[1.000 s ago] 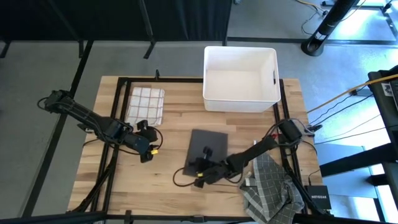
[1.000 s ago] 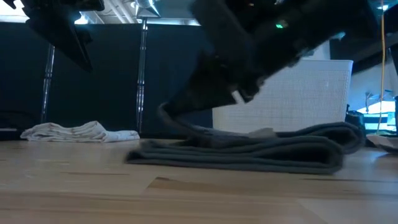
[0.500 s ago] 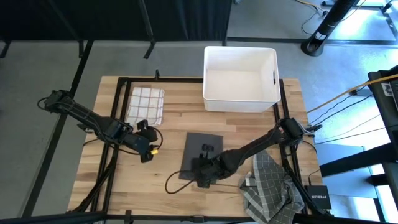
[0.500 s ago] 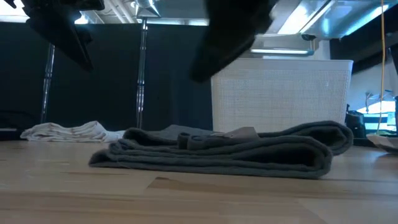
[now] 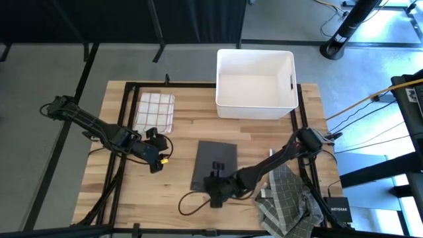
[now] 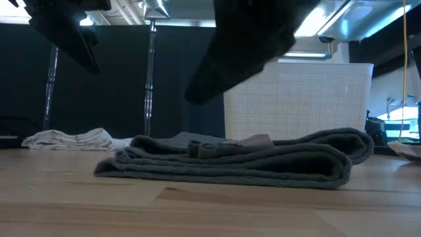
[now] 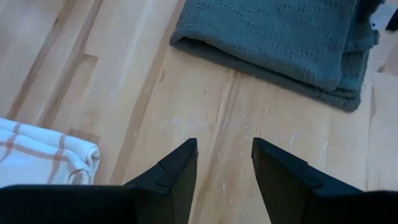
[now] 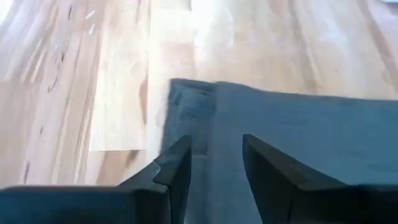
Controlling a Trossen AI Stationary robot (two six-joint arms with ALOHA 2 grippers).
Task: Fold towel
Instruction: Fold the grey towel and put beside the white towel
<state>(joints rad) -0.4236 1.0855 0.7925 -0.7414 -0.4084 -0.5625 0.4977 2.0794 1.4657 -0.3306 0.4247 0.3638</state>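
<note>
A dark grey towel (image 5: 215, 165) lies folded flat in several layers on the wooden table, also seen in the low view (image 6: 230, 161). My right gripper (image 5: 210, 188) hangs open just above the towel's near left corner (image 8: 186, 99), its fingers apart over the cloth (image 8: 214, 168), touching nothing. In the low view its arm is a dark shape (image 6: 243, 46) above the towel. My left gripper (image 5: 157, 153) waits open above bare wood to the towel's left (image 7: 224, 162).
A folded white checked towel (image 5: 155, 109) lies at the far left. A white bin (image 5: 254, 82) stands at the far edge, right of centre. A heap of grey checked cloth (image 5: 284, 198) lies at the near right corner. Bare wood runs between my left gripper and the grey towel.
My right gripper has opened and let go of the grey towel's near left edge. It has then risen and drawn back toward the table's near edge, tipping as it went. The released edge has dropped flat, and the towel reaches farther toward the near left.
</note>
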